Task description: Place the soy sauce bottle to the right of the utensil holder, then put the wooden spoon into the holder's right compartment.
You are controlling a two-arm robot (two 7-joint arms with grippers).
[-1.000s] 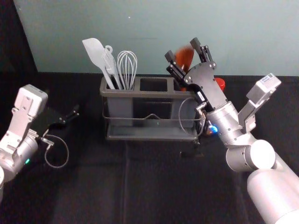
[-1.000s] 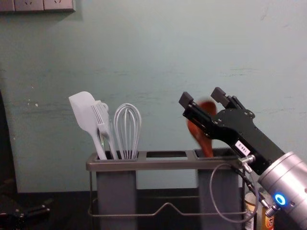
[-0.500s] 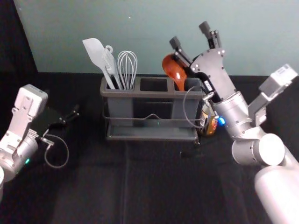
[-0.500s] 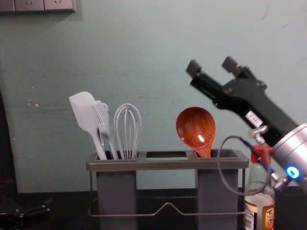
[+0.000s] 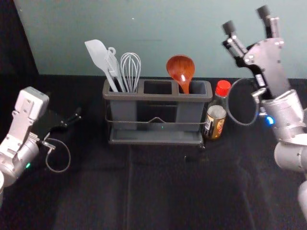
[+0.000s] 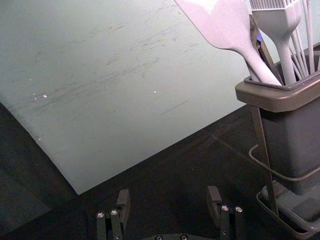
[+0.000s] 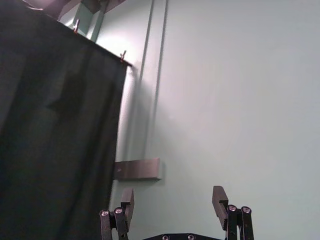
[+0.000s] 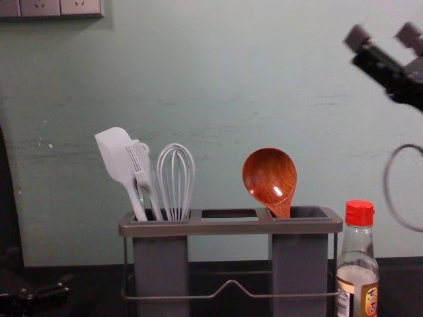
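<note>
The wooden spoon (image 5: pixel 181 70) stands bowl-up in the right compartment of the utensil holder (image 5: pixel 158 97), leaning slightly left. Just right of the holder, the red-capped soy sauce bottle (image 5: pixel 217 111) stands upright. In the head view my right gripper (image 5: pixel 245 19) is raised at the upper right, clear of spoon and bottle; in the right wrist view the right gripper (image 7: pixel 173 202) is open and empty. My left gripper (image 5: pixel 72 117) is parked at the left of the table; in the left wrist view the left gripper (image 6: pixel 167 202) is open with nothing held.
A white spatula (image 5: pixel 99 57), a brush (image 8: pixel 141 168) and a whisk (image 5: pixel 130 71) stand in the holder's left compartment. The pale wall (image 5: pixel 158 28) rises behind the black-covered table (image 5: pixel 158 187).
My right gripper has left the spoon and moved right and up, uncovering the soy sauce bottle. The spoon has settled with its bowl facing forward. The left arm has stayed still.
</note>
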